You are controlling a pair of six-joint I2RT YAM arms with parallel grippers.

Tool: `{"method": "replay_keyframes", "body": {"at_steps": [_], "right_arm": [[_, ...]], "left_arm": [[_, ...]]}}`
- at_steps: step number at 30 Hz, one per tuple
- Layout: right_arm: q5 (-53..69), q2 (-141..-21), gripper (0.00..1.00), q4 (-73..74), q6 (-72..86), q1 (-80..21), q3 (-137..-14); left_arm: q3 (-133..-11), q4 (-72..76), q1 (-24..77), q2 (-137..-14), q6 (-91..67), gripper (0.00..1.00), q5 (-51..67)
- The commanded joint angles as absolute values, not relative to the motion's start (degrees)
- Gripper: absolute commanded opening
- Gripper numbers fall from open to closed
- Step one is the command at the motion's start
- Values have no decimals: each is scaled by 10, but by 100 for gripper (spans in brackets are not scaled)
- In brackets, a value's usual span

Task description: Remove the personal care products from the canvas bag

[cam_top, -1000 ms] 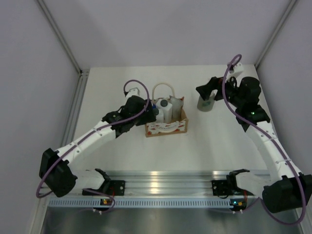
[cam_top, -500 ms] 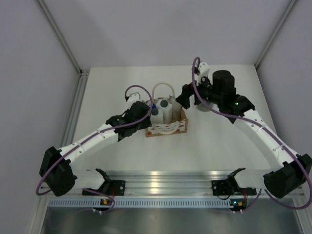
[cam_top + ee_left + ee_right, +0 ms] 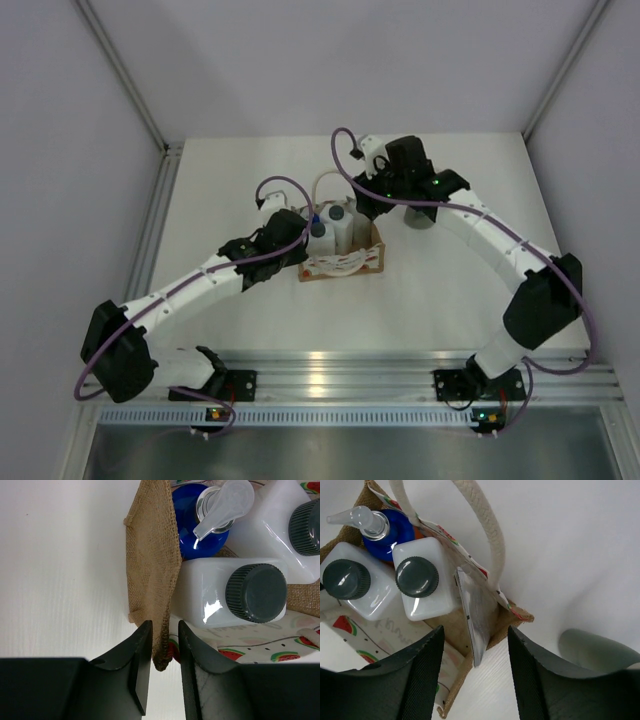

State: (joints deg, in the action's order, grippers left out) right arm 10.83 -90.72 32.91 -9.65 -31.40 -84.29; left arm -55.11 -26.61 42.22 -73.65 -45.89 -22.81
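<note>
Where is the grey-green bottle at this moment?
In the top view the grey-green bottle sits on the table just right of the canvas bag, outside it and partly hidden by the right arm. The right wrist view shows it at lower right.

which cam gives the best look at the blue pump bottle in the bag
Right wrist: the blue pump bottle shows whole from above, clear nozzle included, in a corner of the canvas bag. Left wrist shows the bottle closer, but the top edge cuts it off. Top external shows only a blue speck.
</note>
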Motion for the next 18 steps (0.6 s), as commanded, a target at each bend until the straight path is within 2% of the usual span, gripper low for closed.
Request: {"method": "replay_keyframes", "body": {"at_steps": [1,14,18], "right_arm": [[87,-931,51,370,-122,-325,-887],[86,-1002,34,370,-144,-330,-884],[140,-990,34,315,-149,-330,-846]], "left_arm": [[-548,-257,421,-736,-450,33,-234],[-560,-257,421,-737,-441,33,-218],[-560,-256,421,-739,-439,33,-215]]}}
